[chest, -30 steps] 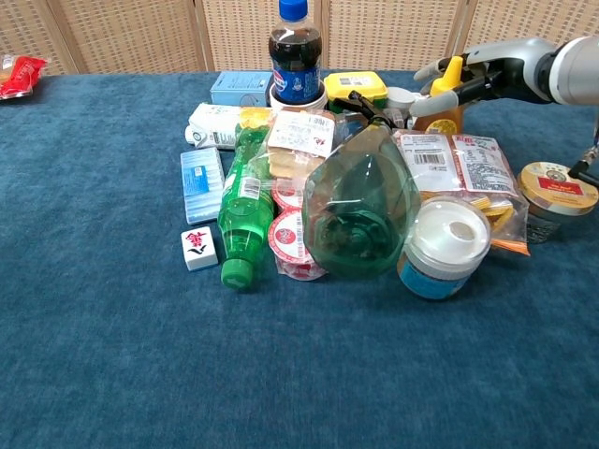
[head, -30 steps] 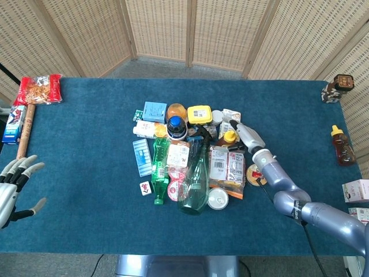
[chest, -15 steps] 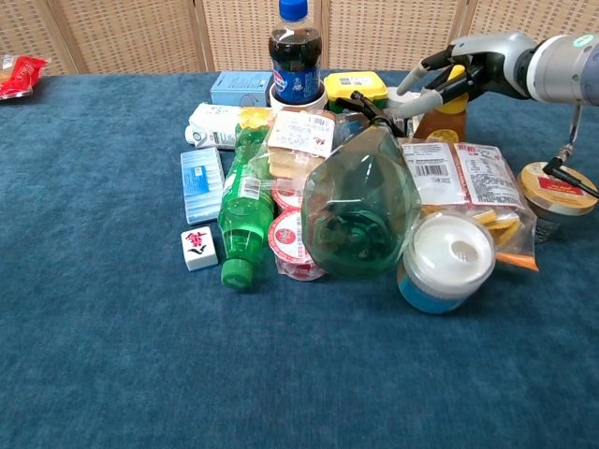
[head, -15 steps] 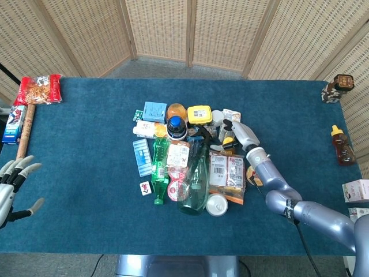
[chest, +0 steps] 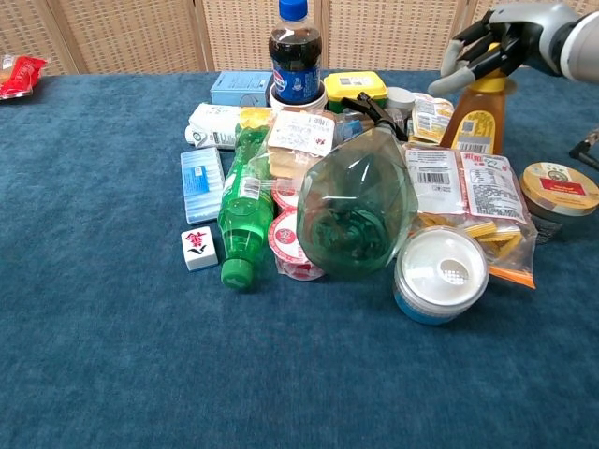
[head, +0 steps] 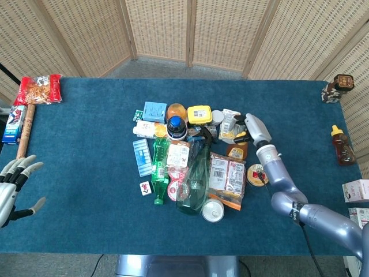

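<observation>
**mako_t:** Amber plastic, squeezy, yellow cap on top: that's the honey bottle [chest: 479,117] the right hand [chest: 501,39] has got. Fingers [chest: 468,49] are curled over the cap end and the bottle stands upright at the back right of the pile, base just behind the crinkly snack packets [chest: 463,182]. I'd call this the lift-out step, grip made, bottle barely clear of the clutter if at all.

**jb_rigs:** Agreed it's gripping it, though from the head view I can't tell if the base is off the table [head: 86,144] or resting. The foil pouch [head: 229,124] sits just beside the bottle [head: 237,151] on its left.

**mako_t:** Next move needs a straight vertical pull, I reckon. Smooth tapered plastic held only near the cap could swing or slip. Round tin with the gold lid [chest: 557,192] is near on the right, so no sideways drift.

**jb_rigs:** And the big clear green spray bottle [chest: 358,206] lying on its side looks like it'd roll if nudged. White-lidded tub [chest: 440,276] is right beside it.

**mako_t:** Left hand [head: 12,187]?

**jb_rigs:** Way off at the table's left edge, fingers spread, holding nothing. Table covering is blue and carpet-like, decent friction.
</observation>
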